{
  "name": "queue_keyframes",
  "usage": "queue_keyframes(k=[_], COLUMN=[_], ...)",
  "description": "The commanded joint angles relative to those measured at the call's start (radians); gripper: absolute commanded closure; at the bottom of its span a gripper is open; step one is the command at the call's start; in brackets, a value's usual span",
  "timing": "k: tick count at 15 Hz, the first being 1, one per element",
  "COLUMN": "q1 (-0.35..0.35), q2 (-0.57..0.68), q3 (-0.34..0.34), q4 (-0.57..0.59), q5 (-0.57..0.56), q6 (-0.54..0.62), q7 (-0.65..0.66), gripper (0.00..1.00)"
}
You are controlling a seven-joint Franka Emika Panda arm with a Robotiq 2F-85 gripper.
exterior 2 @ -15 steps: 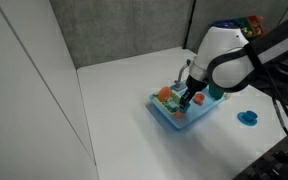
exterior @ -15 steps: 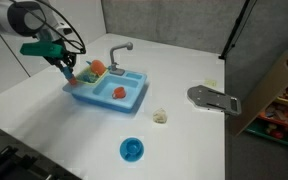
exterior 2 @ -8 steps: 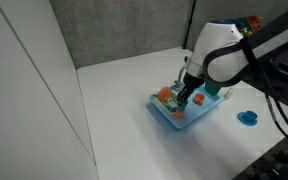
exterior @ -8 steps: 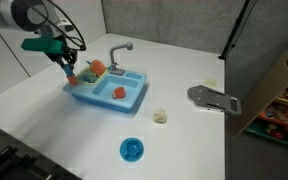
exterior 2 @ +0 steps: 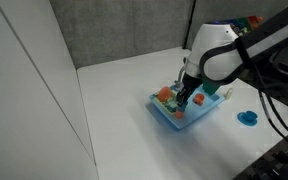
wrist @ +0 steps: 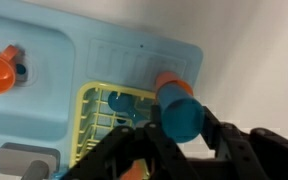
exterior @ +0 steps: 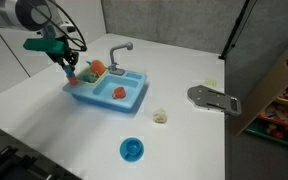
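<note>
Black end effector (wrist: 182,142) is clamped on a blue cylinder (wrist: 176,108) with an orange end, holding it on the ledge beside the yellow rack (wrist: 88,125) in the toy sink (exterior: 104,103). The grip looks shallow, so the cylinder could slip, strike the rack rim and roll off onto the desk (exterior: 44,125).

My fingers (wrist: 229,150) pinch a blue cylinder (wrist: 179,118) (orange at its far end), standing on the sink's ledge beside the yellow rack (wrist: 96,118).
</note>
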Motion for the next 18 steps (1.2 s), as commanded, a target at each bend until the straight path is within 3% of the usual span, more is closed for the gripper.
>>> queue_keyframes(k=[1,9,10,11,12,16,18], q1=[0.015,0.021,0.02,0.02,0.019,0.013,0.01], q2=[0.016,0.026,0.026,0.025,0.023,0.007,-0.008], q3=[-0.013,-0.015,-0.014,-0.014,-0.012,-0.003,-0.003], q4=[0.035,0.023,0.021,0.02,0.018,0.005,-0.005], q5=[-0.017,-0.02,-0.019,-0.019,-0.017,-0.008,-0.005], q6=[-0.034,-0.001,0.001,0.002,0.003,0.001,-0.005], q7=[0.032,0.032,0.03,0.03,0.027,0.016,0.016], gripper=[0.84,0.84,0.76,0.44,0.33,0.02,0.0])
